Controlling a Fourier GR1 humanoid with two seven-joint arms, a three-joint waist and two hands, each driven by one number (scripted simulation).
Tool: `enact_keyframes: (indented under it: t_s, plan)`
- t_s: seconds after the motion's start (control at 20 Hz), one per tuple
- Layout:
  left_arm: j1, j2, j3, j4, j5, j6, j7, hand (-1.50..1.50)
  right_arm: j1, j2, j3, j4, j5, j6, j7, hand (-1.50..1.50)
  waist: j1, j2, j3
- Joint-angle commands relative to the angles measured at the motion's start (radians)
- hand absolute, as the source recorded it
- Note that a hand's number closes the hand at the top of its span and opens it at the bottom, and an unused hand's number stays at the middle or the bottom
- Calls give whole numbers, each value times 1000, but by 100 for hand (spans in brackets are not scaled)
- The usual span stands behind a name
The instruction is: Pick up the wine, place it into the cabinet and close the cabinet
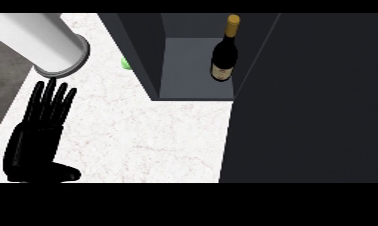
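Head view: wine bottle [224,52] already stands upright inside the cabinet [193,72], on its floor, near the right inner wall and toward the front. No hand touches it. So pick and place look done, judging from how things lie; step in hand is closing the cabinet.

Large dark panel [303,100] runs down the right side, from the cabinet's right front edge toward the near edge of the worktop [148,130]; likely the open cabinet door, though I can't tell for sure. Next move, as I judge it: a hand has to get to that panel and swing it across the opening without knocking the bottle.

Left hand [40,120] sits at the near-left corner of the worktop, fingers straight, slightly spread, pointing toward the far edge, thumb out low; holds nothing, resting. Right hand not visible, possibly behind the panel.

Counts: one wine bottle, one cabinet, one dark panel, one hand showing. One white cylinder [48,45] at the far-left corner. One small green thing [126,63] just beside the cabinet's left wall, mostly hidden, can't identify.
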Motion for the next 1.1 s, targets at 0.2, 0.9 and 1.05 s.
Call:
enact_keyframes:
  t_s: [0.2, 0.9, 1.05]
  plan:
    - [48, 21, 37, 17, 4, -79, -25, -150, -104, 101, 139, -179, 9, -16, 193, 150, 10, 2, -1]
    - [24, 123, 125, 35, 82, -176, 39, -150, -328, 280, 112, -3, -64, 1, 275, 150, 60, 12, -6]
    - [7, 118, 126, 38, 94, -170, 52, -150, -404, 326, 93, 25, -81, 0, 337, 150, 66, 12, -7]
